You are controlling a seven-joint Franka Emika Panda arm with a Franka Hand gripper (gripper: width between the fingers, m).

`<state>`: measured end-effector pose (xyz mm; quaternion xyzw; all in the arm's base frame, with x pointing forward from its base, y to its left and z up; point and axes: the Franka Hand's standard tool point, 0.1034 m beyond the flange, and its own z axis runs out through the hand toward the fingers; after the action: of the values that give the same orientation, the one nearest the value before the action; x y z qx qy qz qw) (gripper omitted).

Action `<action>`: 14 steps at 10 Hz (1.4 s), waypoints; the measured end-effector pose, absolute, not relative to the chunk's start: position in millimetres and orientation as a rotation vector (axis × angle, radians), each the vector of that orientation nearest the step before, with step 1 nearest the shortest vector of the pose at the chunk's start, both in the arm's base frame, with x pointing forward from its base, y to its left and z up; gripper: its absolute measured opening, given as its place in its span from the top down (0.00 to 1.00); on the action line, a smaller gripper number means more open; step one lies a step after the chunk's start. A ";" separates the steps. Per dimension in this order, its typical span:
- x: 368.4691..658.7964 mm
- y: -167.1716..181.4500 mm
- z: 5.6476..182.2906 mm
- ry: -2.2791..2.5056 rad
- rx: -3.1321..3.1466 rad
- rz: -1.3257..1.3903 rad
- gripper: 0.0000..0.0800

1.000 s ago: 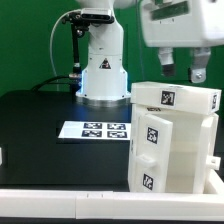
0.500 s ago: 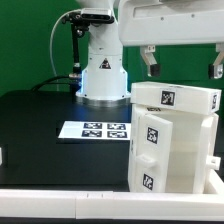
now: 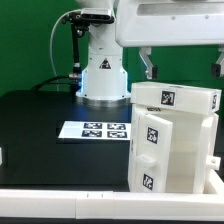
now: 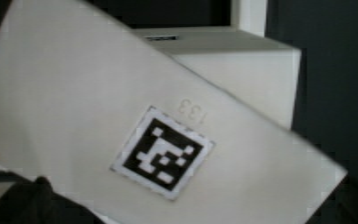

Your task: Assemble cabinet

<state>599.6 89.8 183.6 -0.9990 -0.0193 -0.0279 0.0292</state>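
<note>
The cabinet [image 3: 172, 140] stands upright on the counter [image 3: 40, 130], just beside the marker board [image 3: 95, 129]. Judged step: approach from above for a grasp on the cabinet's top panel. Next move requires a centred descent. The fingers [image 3: 148, 66] are spread wide above the cabinet, holding nothing, touching nothing.

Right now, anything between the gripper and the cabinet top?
Nothing. In the exterior view the gripper hangs above the cabinet, fingers spread, only open air between. The wrist view shows the tagged cabinet face.
</note>
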 end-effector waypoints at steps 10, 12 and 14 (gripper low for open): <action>599.6 76.7 168.4 -1.205 -2.939 -0.103 0.00; 599.7 76.1 168.5 -1.152 -2.959 -0.104 0.00; 599.8 75.2 168.4 -1.068 -2.988 -0.106 0.30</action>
<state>599.8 75.2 168.4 -0.9410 -0.3362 -0.0333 -0.0168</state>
